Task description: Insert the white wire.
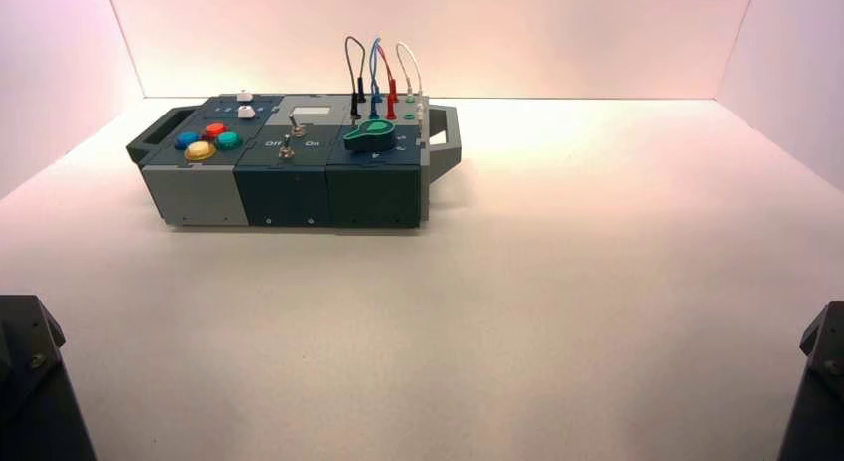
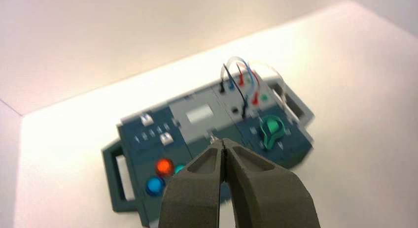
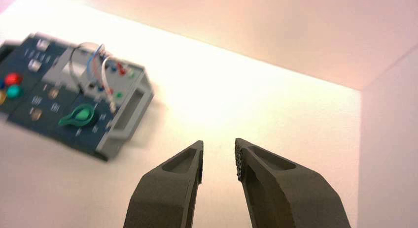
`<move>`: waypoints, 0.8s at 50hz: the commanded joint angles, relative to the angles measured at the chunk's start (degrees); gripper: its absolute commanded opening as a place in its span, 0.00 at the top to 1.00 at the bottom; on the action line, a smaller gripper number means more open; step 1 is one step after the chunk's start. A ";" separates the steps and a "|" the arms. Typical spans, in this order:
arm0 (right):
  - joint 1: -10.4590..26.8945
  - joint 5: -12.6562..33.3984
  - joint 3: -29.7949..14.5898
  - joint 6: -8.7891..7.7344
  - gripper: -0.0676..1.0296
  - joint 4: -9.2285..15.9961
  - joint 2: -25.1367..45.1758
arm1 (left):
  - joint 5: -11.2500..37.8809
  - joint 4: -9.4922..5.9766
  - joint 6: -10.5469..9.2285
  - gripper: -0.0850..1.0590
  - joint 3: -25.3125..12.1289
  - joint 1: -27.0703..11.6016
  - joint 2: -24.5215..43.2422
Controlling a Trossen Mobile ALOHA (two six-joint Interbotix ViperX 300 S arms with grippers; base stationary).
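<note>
Right claw (image 3: 219, 142) stood parted and empty, near right; left claw (image 2: 223, 141) closed, near left. Box (image 1: 373, 197) lay ahead. White wire (image 3: 103, 73) arched over its right end, forward-left of the right claw, apparently aligned front-to-back.

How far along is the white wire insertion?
Nothing looks finished: the white wire arches at the box's right end, its near plug apparently by the edge. Neither gripper holds anything; the right fingers stand open, away from the box. Grasping and inserting likely remain.
</note>
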 commanded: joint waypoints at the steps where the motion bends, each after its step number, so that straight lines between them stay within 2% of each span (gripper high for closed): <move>1: 2.11 1.41 -3.16 -0.79 0.61 0.09 2.55 | 1.58 -0.26 0.18 0.95 -1.93 -0.53 1.67; 8: 5.19 2.29 -5.10 -2.02 0.61 0.09 6.94 | 2.11 -0.26 0.26 0.95 -1.76 -0.62 3.52; 18: 9.67 2.37 -7.47 -2.11 0.54 0.09 13.80 | 2.20 -0.53 0.18 0.95 -1.58 -0.62 5.36; 31: 11.16 2.37 -9.05 -2.20 0.52 0.18 18.54 | 3.08 -0.88 0.18 0.95 -1.49 -0.62 5.80; 40: 11.78 2.29 -9.84 -2.20 0.40 0.18 22.06 | 3.78 -1.41 0.18 0.95 -1.49 -0.62 6.33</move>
